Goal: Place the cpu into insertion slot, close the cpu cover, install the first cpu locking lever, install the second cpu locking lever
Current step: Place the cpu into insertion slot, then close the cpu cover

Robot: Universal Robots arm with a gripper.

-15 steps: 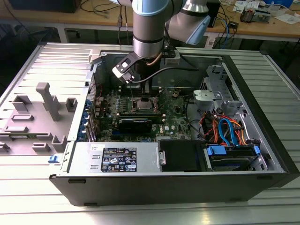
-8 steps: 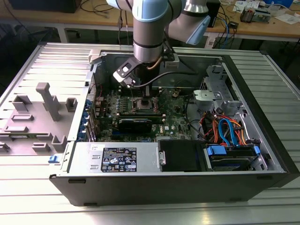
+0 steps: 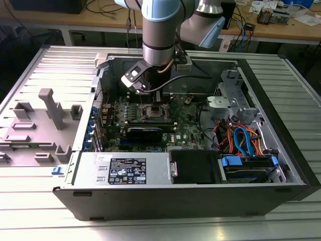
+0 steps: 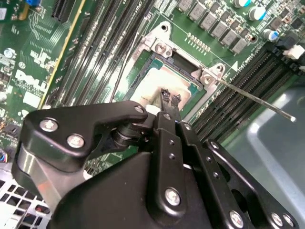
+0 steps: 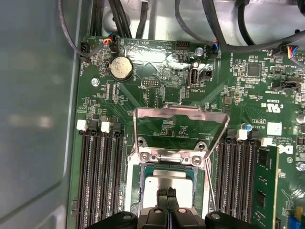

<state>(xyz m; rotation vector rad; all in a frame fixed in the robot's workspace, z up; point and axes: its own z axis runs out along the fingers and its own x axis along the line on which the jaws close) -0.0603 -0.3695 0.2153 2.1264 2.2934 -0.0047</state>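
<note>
Nearest me is the dark wall of the open case [image 3: 200, 201], lying on a grey slatted table [image 3: 150, 231]. Just inside sits one silver power supply [image 3: 90, 170] with a black sticker [image 3: 128, 170] covered in small print, and beside it a tangle of blue and orange cables [image 3: 243, 140].

Further in, the arm [image 3: 160, 30] comes straight down over the green board [image 3: 185, 128], wrist bent so the tool points at the slot [image 5: 132, 183]. In both wrist views the two fingers [image 5: 163, 194] are pressed together with hardly a gap, holding nothing, their tips right at the cpu [image 5: 167, 180]. The cpu lies flat in the slot, silver top up. Past it the cover [image 5: 178, 112] stands hinged open, the board showing through its window. One thin lever [image 4: 252, 100] sticks out free from the slot's corner. Two banks of black memory slots [image 5: 102, 181] flank the slot, and one green stick [image 5: 267, 186] is seated. One coin cell [image 5: 120, 67] lies beyond the cover.

On the exterior view's left stands a grey fixture [image 3: 50, 108]. At the back is a second table [image 3: 281, 27] strewn with wires.
</note>
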